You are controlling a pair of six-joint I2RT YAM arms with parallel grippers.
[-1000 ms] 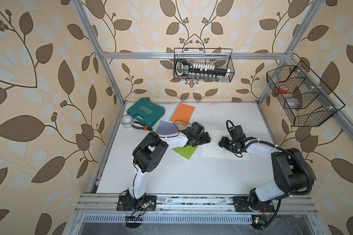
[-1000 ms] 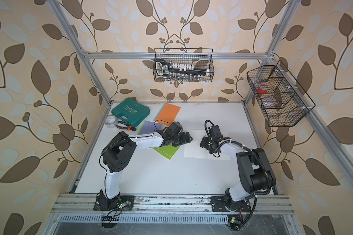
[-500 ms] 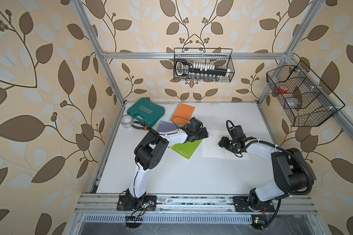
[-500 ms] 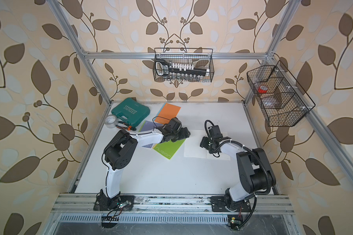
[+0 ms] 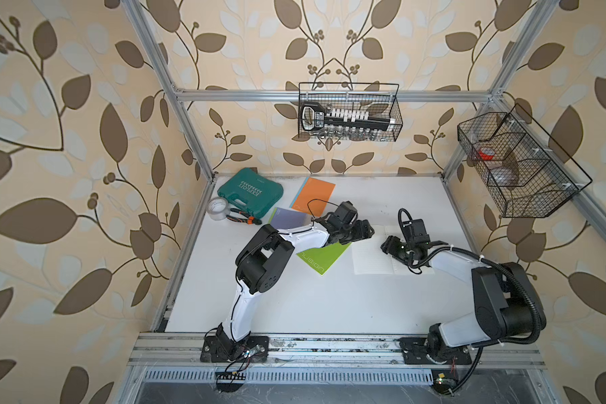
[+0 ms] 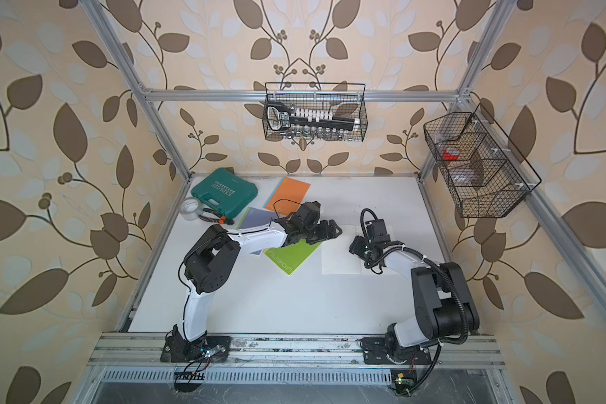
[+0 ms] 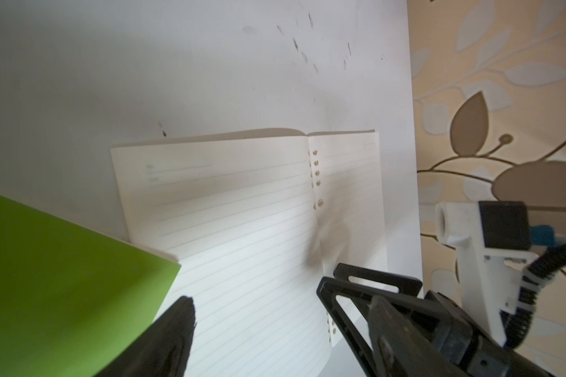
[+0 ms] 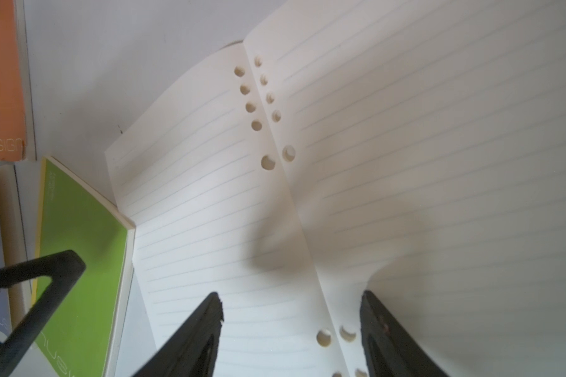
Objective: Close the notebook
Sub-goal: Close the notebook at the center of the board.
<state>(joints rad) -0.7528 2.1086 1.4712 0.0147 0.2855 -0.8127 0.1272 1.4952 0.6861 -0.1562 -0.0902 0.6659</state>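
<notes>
The notebook [image 5: 368, 259] [image 6: 340, 259] lies open and flat mid-table, with white lined pages and punched holes along its spine. My left gripper [image 5: 366, 231] [image 6: 335, 231] hovers open at the notebook's far left corner. In the left wrist view the left gripper [image 7: 281, 303] has only the lined page [image 7: 242, 212] between its fingers. My right gripper [image 5: 387, 245] [image 6: 355, 246] is open low over the spine. In the right wrist view the right gripper [image 8: 291, 297] straddles the hole row, and the page beside one finger curls upward.
A closed green notebook [image 5: 324, 257] touches the open one's left edge, partly under the left arm. Behind it lie a purple notebook [image 5: 289, 218], an orange notebook [image 5: 314, 194], a green tool case [image 5: 251, 194], a tape roll [image 5: 217, 208] and pliers [image 5: 244, 218]. Wire baskets [image 5: 348, 115] hang on the walls.
The left gripper drew back a little, then swung right toward the open notebook, uncovering more of the green notebook. The right arm has shifted slightly right, and the open notebook with it.
</notes>
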